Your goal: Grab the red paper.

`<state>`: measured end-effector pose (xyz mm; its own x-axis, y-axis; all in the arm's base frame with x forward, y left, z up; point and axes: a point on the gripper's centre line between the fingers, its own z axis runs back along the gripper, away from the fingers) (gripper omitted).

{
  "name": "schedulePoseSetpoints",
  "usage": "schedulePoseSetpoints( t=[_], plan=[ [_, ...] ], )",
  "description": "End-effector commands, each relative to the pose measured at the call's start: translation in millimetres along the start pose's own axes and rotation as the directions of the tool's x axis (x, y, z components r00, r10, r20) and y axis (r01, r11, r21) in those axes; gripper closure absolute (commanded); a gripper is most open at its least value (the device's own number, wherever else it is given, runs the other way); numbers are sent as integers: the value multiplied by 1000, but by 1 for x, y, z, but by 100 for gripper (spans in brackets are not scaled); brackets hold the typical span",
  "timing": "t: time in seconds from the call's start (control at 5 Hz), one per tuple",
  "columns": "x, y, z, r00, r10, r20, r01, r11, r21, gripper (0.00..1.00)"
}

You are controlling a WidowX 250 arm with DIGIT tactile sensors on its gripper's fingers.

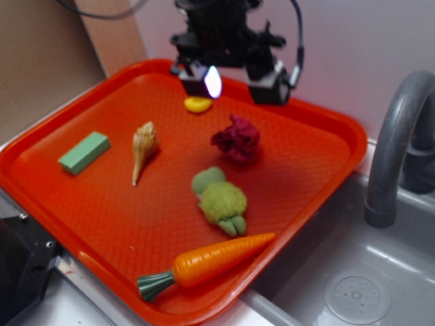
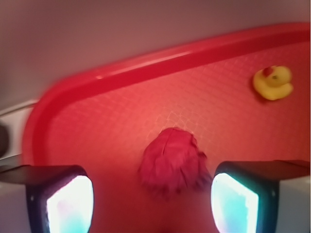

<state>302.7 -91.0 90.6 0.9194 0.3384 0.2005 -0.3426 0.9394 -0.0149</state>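
The big orange-red tray (image 1: 319,136) fills the counter, its raised rim running close under the back wall, and its right corner hangs just over the sink (image 1: 380,272), with the grey faucet (image 1: 394,136) arching beside it. Plenty of bare tray floor on the right side and along the near left. The gripper (image 1: 234,85) hovers above the far edge, fingers spread wide, nothing between them, touching nothing. In the wrist view the two pads (image 2: 70,204) frame the red paper (image 2: 172,162), which sits lower down, apart from both. That crimson wad (image 1: 236,139) rests mid-tray, slightly right, clear space all around it. Nearest neighbour: the green plush toy (image 1: 221,200), just in front. At the near rim lies the carrot (image 1: 211,265). Left of the wad, well apart, the shell (image 1: 143,148), then the green block (image 1: 83,153). Smallest, the yellow duck (image 1: 198,104), near the far rim below the gripper.
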Motion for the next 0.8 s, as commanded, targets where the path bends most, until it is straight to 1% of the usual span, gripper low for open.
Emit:
schedulePoseSetpoints(
  t=[0.0,0.2,0.4,0.6],
  plan=[
    [19,5,-11,997,1,75,-1,1000,4,0],
    [2,13,-28,997,-4,-79,2,1000,-19,0],
    [-15,23,-41,980,-24,-196,13,998,-61,100],
    [-18,26,-39,987,-49,-151,41,998,-53,100]
  ],
)
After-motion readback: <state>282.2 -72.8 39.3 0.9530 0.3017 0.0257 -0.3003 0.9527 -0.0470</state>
